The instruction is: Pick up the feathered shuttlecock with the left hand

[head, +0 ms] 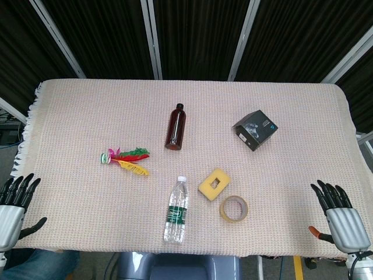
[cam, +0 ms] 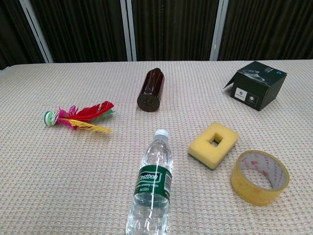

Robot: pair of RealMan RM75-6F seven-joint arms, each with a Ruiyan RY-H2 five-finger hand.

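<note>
The feathered shuttlecock (head: 125, 160) (cam: 78, 117) lies on its side on the woven tablecloth, left of centre, with red, green, pink and yellow feathers and a white-green base pointing left. My left hand (head: 14, 209) hovers above the table's near left edge, fingers spread, holding nothing, well to the left of and nearer than the shuttlecock. My right hand (head: 341, 216) hovers above the near right edge, fingers spread and empty. Neither hand shows in the chest view.
A brown bottle (head: 176, 126) lies at the centre. A clear water bottle (head: 176, 209) lies near the front. A yellow sponge (head: 214, 182), a tape roll (head: 233, 208) and a black box (head: 255, 129) occupy the right half.
</note>
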